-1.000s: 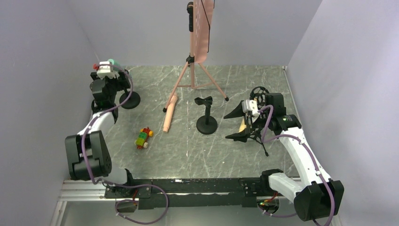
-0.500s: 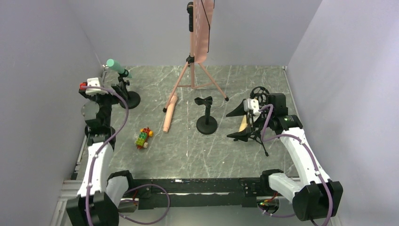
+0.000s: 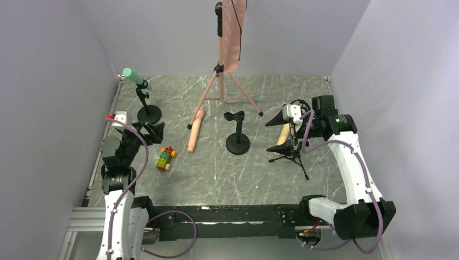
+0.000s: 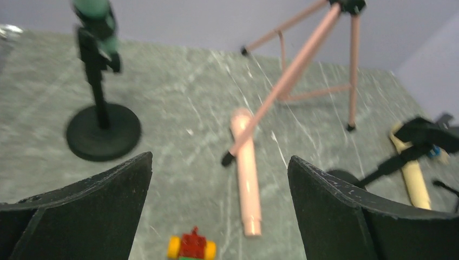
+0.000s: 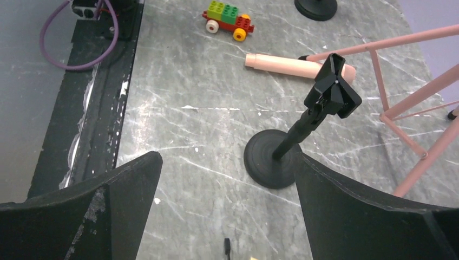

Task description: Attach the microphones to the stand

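We see our left claw [image 4: 220, 157] wide open and empty; our right claw [image 3: 268, 135] gapes high above the yellow microphone [image 3: 281, 138].

The table [image 3: 216, 179] is a grey-green slab with pale marble veins, walled on its left, far and right sides. Near its far left corner stands a black round-based stand [image 3: 148, 115]. At the middle of the far edge a pink tripod [image 3: 221, 89] spreads its legs. A pink microphone [image 3: 195, 131] lies flat just beside the tripod's near left foot. A second round-based stand [image 3: 238, 143] sits near the centre, a black tripod stand [image 3: 293, 156] toward the right edge, and a block toy car [image 3: 165, 158] toward the left.
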